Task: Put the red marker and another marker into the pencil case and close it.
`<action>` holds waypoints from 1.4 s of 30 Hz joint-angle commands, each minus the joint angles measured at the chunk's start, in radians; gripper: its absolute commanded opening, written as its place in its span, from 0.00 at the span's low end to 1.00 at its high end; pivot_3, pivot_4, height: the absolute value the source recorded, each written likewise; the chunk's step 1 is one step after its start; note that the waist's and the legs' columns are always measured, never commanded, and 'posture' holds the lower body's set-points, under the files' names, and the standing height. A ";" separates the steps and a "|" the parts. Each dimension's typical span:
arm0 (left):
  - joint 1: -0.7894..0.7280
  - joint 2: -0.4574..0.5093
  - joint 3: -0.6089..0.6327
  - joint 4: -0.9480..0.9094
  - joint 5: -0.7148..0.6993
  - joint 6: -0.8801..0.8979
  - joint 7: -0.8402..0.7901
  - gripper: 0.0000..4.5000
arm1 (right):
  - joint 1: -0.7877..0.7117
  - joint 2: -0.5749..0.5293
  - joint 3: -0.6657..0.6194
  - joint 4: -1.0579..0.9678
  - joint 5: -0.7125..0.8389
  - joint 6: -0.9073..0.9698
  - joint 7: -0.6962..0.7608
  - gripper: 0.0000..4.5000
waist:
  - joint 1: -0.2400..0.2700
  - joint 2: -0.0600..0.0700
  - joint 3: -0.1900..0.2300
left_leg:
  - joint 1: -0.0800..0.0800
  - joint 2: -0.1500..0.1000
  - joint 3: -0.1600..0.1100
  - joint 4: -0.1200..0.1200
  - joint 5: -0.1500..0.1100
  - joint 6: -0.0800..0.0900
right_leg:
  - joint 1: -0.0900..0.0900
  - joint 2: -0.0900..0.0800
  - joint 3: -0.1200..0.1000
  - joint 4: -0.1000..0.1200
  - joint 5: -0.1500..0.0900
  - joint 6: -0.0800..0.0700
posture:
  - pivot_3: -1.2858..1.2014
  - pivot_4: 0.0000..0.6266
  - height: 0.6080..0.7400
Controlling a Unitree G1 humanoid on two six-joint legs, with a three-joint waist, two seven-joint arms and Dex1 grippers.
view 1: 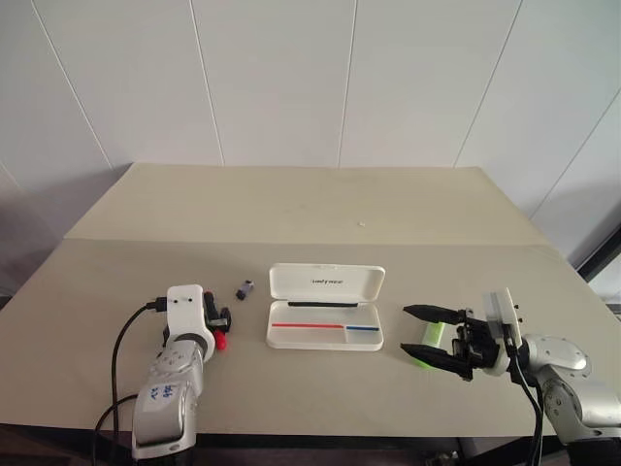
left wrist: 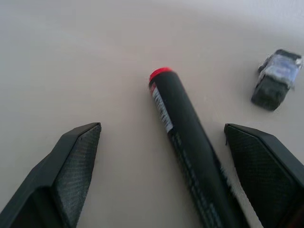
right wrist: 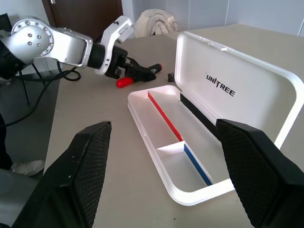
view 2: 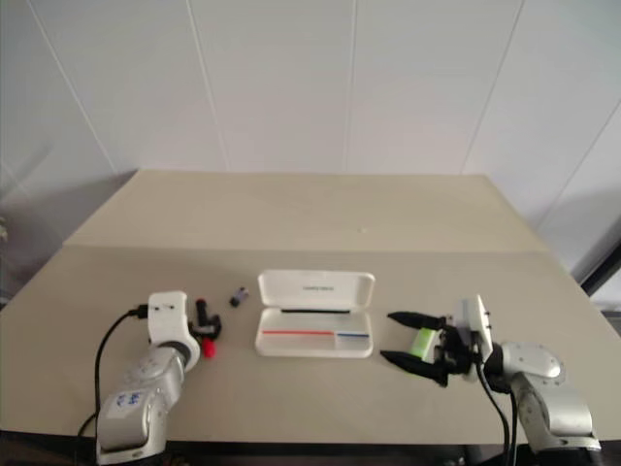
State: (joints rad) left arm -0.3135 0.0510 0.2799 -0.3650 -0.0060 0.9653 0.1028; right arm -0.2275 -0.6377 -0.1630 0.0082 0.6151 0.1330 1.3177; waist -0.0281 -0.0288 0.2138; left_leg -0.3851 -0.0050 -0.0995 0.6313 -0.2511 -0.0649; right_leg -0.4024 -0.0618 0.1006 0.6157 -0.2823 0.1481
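Between the wide-spread fingers of the left end effector [left wrist: 161, 175] lies the red marker [left wrist: 183, 142] on the desk [view 1: 291, 209]. Just beside it to the right stands the open pencil case [view 1: 326, 308], then the green marker [view 1: 428, 340], below the right end effector [view 1: 423, 335], also wide.

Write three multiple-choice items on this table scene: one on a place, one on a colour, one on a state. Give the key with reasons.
1. Where does the red marker lie?
A. inside the pencil case
B. on the table between the left gripper's fingers
C. beside the right gripper

2. What colour is the marker by the right gripper?
A. lime green
B. blue
C. orange

3. The pencil case is:
A. shut
B. open, tray empty
C. open, holding a marker

Key: B, the left gripper straddles it; A, bright green body; B, lid up, tray bare.
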 commanded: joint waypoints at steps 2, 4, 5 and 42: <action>-0.043 -0.005 0.035 0.018 -0.026 0.053 0.010 0.78 | 0.000 0.002 -0.015 -0.020 0.012 -0.010 0.002 1.00 | 0.001 0.000 0.000 | 0.000 0.000 0.000 0.000 0.000 0.000 | 0.000 0.000 0.000 0.000 0.000 0.000 | 0.52 0.24 1.00; -0.059 -0.003 0.037 0.026 -0.032 0.066 0.007 0.65 | 0.002 0.001 -0.016 -0.021 0.012 -0.010 0.002 1.00 | 0.000 0.000 0.000 | 0.000 0.000 0.000 0.000 0.000 0.000 | 0.000 0.000 0.000 0.000 0.000 0.000 | 0.52 0.24 1.00; -0.063 -0.002 0.035 0.028 -0.034 0.068 0.005 0.57 | 0.003 0.001 -0.017 -0.021 0.012 -0.011 0.002 1.00 | 0.000 0.000 0.000 | 0.000 0.000 0.000 0.000 0.000 0.000 | 0.001 0.000 0.000 0.000 0.000 0.000 | 0.52 0.24 1.00; -0.515 0.591 -0.404 0.174 -0.270 -0.503 -1.081 0.13 | -0.002 -0.003 -0.031 -0.016 0.009 -0.021 -0.008 1.00 | -0.002 0.000 0.000 | 0.000 0.001 -0.001 -0.004 -0.004 0.001 | 0.004 0.000 -0.001 -0.010 0.001 0.002 | 0.52 0.24 1.00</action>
State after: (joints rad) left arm -0.8366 0.6283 -0.1043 -0.1297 -0.2523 0.4781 -0.9254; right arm -0.2330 -0.6373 -0.1648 0.0216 0.6126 0.1290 1.3144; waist -0.0306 -0.0284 0.2142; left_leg -0.3854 -0.0040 -0.1005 0.6273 -0.2551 -0.0638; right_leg -0.3983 -0.0620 0.0992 0.6059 -0.2815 0.1500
